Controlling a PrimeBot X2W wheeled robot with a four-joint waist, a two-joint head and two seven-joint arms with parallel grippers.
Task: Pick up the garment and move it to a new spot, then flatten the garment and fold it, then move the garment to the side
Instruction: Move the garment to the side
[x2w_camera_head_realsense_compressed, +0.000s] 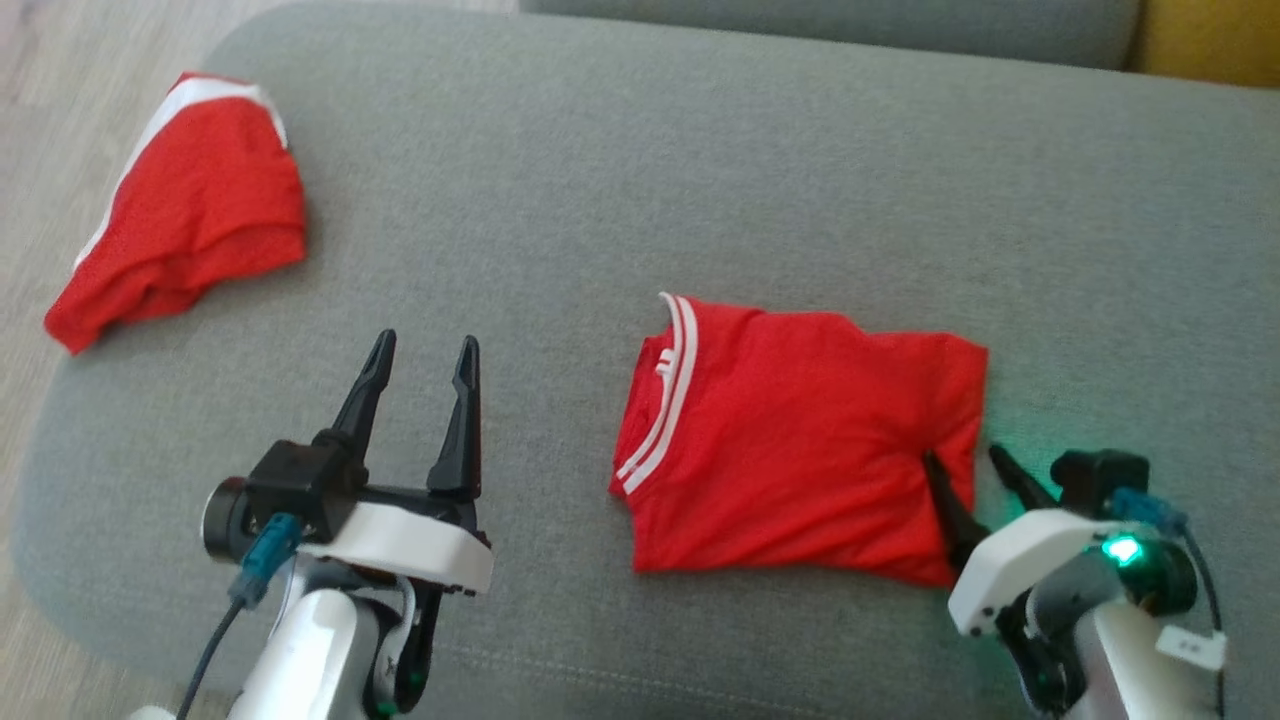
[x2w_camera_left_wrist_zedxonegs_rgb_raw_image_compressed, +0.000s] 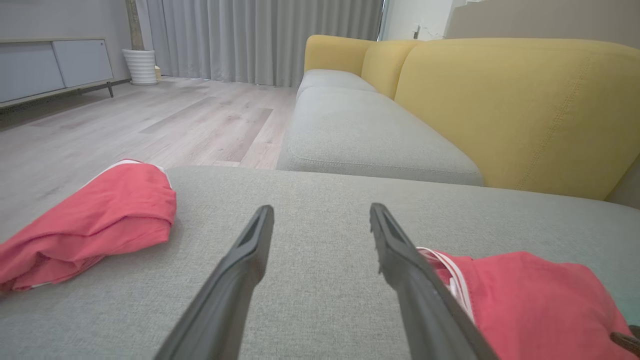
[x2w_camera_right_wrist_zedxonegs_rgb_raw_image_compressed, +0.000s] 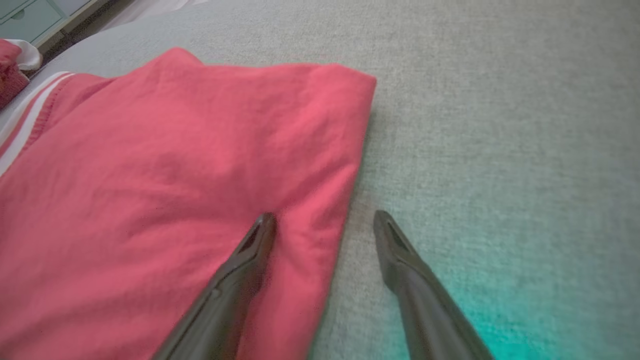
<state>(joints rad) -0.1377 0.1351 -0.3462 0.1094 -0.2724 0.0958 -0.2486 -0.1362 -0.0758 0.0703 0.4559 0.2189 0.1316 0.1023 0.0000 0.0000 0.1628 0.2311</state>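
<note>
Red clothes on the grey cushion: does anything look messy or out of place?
The folded shirt lies fairly neat, slightly wrinkled near the right pincer. The other red garment sits rumpled at the cushion's far left edge.

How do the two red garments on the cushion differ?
The center garment lies flat, folded into a rectangle; the corner garment is loosely bunched. The center garment has thin double white stripes at its collar; the corner garment has one broad white band. The open right tool straddles the center garment's edge; the corner garment lies well apart from it. Both are red, on the grey cushion.
</note>
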